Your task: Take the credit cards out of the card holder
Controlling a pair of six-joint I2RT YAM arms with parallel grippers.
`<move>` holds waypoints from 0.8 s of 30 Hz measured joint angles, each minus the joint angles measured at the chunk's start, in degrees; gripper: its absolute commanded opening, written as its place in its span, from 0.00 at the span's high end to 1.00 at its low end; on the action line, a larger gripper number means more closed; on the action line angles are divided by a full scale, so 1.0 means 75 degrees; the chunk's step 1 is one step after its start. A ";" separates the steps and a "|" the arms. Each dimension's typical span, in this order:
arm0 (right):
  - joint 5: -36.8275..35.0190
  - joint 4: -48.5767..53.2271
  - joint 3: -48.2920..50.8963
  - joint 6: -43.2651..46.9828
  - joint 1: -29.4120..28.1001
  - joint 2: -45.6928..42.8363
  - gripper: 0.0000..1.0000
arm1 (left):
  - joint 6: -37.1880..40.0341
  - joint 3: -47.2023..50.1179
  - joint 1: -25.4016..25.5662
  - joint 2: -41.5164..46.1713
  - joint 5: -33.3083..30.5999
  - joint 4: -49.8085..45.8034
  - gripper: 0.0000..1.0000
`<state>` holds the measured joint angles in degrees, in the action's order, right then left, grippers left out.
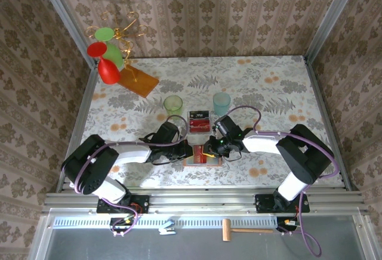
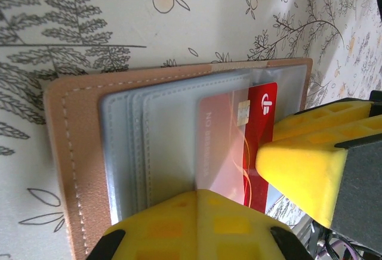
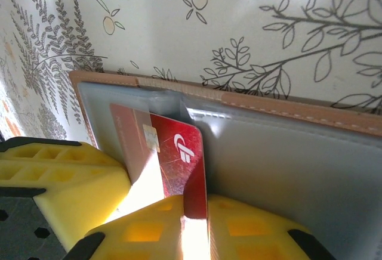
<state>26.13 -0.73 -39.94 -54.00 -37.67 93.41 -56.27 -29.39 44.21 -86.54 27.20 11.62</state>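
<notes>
The tan card holder (image 1: 202,157) lies open at the table's near middle, its grey-blue panels (image 2: 161,135) facing up. A red credit card (image 3: 179,158) sticks partway out of a clear sleeve. My right gripper (image 3: 196,212) is closing on the card's free edge, one yellow finger on each side. From the left, my left gripper (image 2: 200,195) is shut, its tips pressed on the holder's inner panel right beside the card. The two grippers (image 1: 186,151) (image 1: 210,148) nearly touch over the holder. More cards (image 1: 199,120), dark and red, lie on the table behind it.
A green cup (image 1: 173,104) and a pale blue cup (image 1: 221,101) stand either side of the loose cards. An orange-brown board (image 1: 138,80) and red and green glasses on a gold rack (image 1: 109,63) sit at the back left. Metal rails edge the table.
</notes>
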 measured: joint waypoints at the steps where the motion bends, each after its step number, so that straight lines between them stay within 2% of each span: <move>1: 0.0003 0.0003 0.0009 0.0000 0.0020 -0.0017 0.86 | 0.0000 0.0000 0.0000 0.0000 0.0000 0.0000 0.96; 24: 0.0003 0.0609 0.0198 0.0466 0.0463 -0.0842 0.91 | -0.0076 0.0192 0.0055 0.0178 -0.0090 0.0114 0.95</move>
<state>26.15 3.84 -38.46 -50.50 -34.20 87.09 -56.84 -27.94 44.62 -85.21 26.52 12.47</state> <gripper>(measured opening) 0.097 0.051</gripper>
